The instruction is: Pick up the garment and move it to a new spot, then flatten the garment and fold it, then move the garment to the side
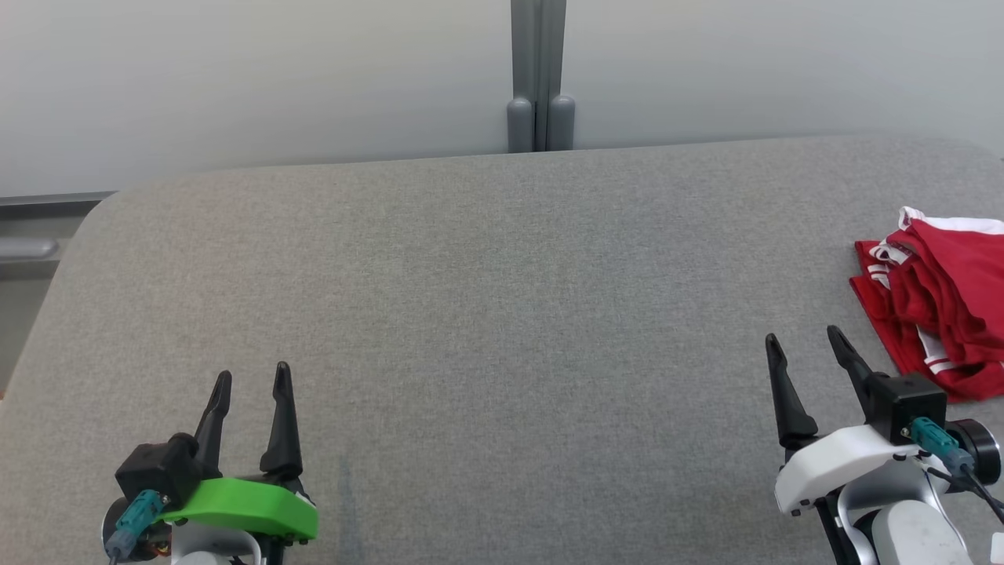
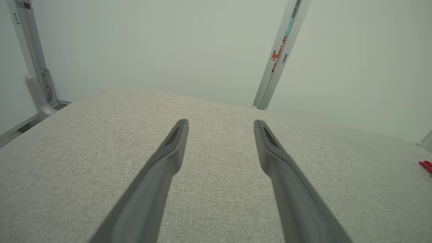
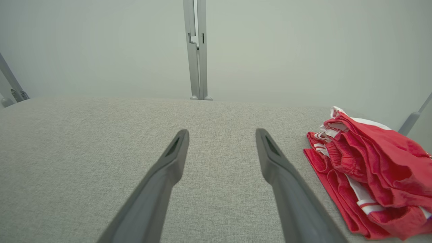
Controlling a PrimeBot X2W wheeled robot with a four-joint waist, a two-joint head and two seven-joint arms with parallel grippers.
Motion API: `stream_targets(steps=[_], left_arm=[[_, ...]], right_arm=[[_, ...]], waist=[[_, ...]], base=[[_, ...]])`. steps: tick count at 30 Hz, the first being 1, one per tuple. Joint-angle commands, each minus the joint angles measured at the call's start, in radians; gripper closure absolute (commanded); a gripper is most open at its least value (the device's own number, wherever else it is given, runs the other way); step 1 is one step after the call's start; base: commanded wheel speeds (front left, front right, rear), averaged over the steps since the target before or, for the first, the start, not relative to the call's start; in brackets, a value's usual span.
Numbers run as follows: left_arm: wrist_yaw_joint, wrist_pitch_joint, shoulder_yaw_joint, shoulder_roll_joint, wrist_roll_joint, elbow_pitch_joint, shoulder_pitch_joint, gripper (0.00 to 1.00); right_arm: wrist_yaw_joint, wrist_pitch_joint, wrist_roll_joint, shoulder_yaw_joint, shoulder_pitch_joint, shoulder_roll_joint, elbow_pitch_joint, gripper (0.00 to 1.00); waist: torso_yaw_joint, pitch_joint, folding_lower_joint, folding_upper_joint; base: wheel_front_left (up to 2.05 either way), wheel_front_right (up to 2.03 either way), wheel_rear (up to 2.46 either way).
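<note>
The garment [image 1: 941,302] is a red piece of clothing with white trim, lying folded in a stack at the right edge of the grey table [image 1: 486,298]. In the right wrist view the garment [image 3: 374,172] sits just right of my right fingers. My right gripper [image 1: 804,341] is open with nothing in it, a short way left of and nearer than the stack. At the near left, far from the cloth, my left gripper [image 1: 252,377] hovers open and empty. A sliver of red garment [image 2: 426,166] shows at the right edge of the left wrist view.
A pale wall runs behind the table, with a grey upright post [image 1: 540,78] at its middle. The table's rounded far-left corner [image 1: 110,204] drops off to a ledge.
</note>
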Motion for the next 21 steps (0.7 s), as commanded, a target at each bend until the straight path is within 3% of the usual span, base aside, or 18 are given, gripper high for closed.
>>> stream_targets(steps=[1,18,19,21], left_arm=[[0.001,-0.003,0.001,0.006,0.008,-0.001,0.013,0.0],[0.001,-0.003,-0.017,0.02,-0.014,0.013,0.007,0.0],[0.0,0.0,-0.015,0.014,-0.013,0.01,0.0,1.0],[0.0,0.004,-0.015,0.009,-0.014,0.031,0.003,1.0]], right_arm=[[-0.002,-0.006,-0.003,-0.001,0.002,0.002,0.004,0.0],[-0.002,-0.002,0.004,0.005,-0.004,0.012,0.021,0.0],[0.0,-0.004,0.001,0.005,-0.001,0.014,0.019,1.0],[0.0,-0.003,0.002,0.005,0.005,0.019,0.04,1.0]], waist=[[-0.002,0.001,0.0,0.0],[-0.004,0.007,0.0,0.0],[-0.004,0.007,0.0,0.0],[-0.004,0.007,0.0,0.0]], base=[[0.0,0.0,0.0],[0.0,0.0,0.0],[0.0,0.0,0.0],[0.0,0.0,0.0]])
